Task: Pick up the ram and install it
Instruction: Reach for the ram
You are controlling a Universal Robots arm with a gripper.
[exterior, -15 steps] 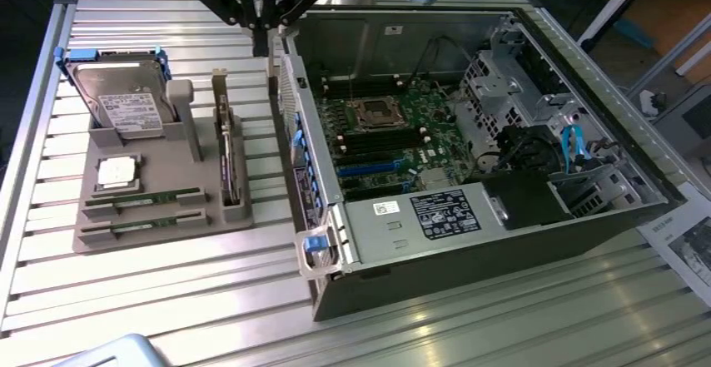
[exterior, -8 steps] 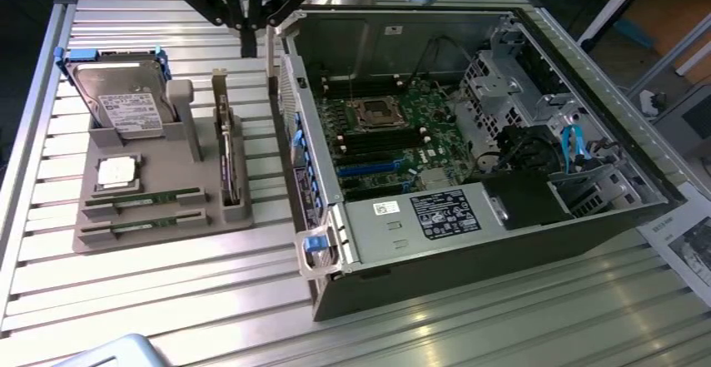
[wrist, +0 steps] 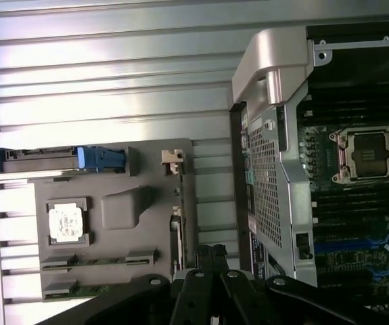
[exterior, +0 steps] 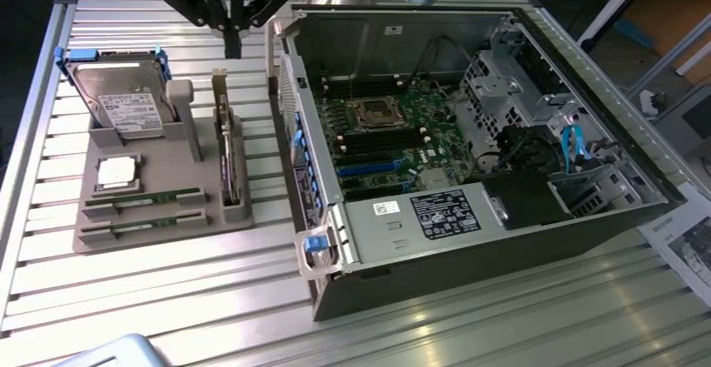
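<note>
Two green ram sticks (exterior: 145, 196) (exterior: 142, 225) stand on edge in slots at the near end of a grey holder (exterior: 166, 155) on the exterior view's left. In the wrist view one ram stick (wrist: 98, 260) and the other (wrist: 78, 290) show in the same holder (wrist: 120, 206). My black gripper (exterior: 232, 49) hangs above the table behind the holder's far end, beside the case's corner, well apart from the ram. Its fingers are shut together with nothing between them, as the wrist view's gripper (wrist: 211, 261) also shows.
The holder also carries a hard drive (exterior: 122, 105) with blue rails, a square silver processor (exterior: 116, 172) and a dark card (exterior: 229, 163) on edge. An open computer case (exterior: 467, 134) lies on the exterior view's right, its motherboard (exterior: 389, 138) and socket (wrist: 369, 154) exposed. The slatted metal table (exterior: 166, 300) lies beneath.
</note>
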